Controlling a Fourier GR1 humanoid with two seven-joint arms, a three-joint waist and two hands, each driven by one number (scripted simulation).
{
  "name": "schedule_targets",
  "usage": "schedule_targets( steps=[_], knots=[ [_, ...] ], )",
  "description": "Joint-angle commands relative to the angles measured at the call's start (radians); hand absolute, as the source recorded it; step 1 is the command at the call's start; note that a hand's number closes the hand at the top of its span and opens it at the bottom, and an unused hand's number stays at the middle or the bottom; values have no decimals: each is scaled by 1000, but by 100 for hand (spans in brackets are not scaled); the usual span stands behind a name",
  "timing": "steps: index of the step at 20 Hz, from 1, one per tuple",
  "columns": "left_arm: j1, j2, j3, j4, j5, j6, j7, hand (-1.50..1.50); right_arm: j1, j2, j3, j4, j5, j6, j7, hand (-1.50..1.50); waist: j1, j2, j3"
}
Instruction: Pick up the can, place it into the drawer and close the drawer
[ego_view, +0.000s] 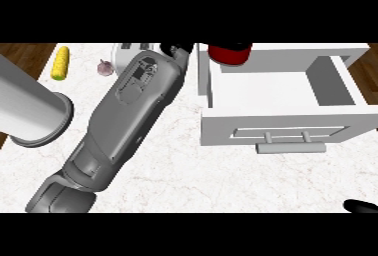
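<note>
So going left to right: at the left edge there's a big grey cylinder (29, 107) standing on the white marbled tabletop (184, 175), partly cut off by the frame. Just up and right of it, in the upper left, lies a yellow corn cob (60, 63), and a bit further right a small purplish bulb (105, 67). Next to that, right at the top edge, is a white boxy thing (131, 48), mostly hidden.

The grey forearm (125, 115) runs diagonally from the lower left corner up toward the top middle, passing beside the bulb and over part of the white box. The left robot hand (179, 49) is the black bit at its far end, right at the top edge. Little of it shows, but it's clenched on the can. It sits just left of the drawer's left wall.

The can (229, 54) is red with a dark top, at the top edge over the drawer's upper left corner, held in that hand, whose black fingers lie over it.

The drawer (280, 122) is white and pulled wide open, filling the right half, with its handle (290, 147) on the front panel facing down-frame.

In the lower right corner, only a black tip of the right robot hand (362, 206) shows, well apart from everything, so I can't tell its state.
</note>
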Motion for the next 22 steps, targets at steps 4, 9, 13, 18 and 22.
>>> schedule_targets(
  steps=[4, 9, 13, 18, 22],
  knots=[
    [-193, -5, -7, 204, 54, 35, 0, 150, -12, -15, -23, -16, -40, 5, 19, -150, -28, 6, 1],
    [-284, -5, -46, 314, 113, 52, -13, 150, -61, -27, -10, 31, -16, -2, 11, -150, -37, 10, 1],
    [-340, -5, -84, 383, 142, 77, -20, 150, -54, -5, 27, -24, 4, -19, 38, -150, -48, 11, 1],
    [-378, -5, -135, 447, 177, 134, -62, 150, -79, -47, -2, 16, -38, 9, 53, -150, -70, 18, 3],
    [-395, -5, -171, 473, 219, 215, -36, -150, -110, -58, 1, 1, -31, -5, 79, -150, -85, 18, 3]
  ],
)
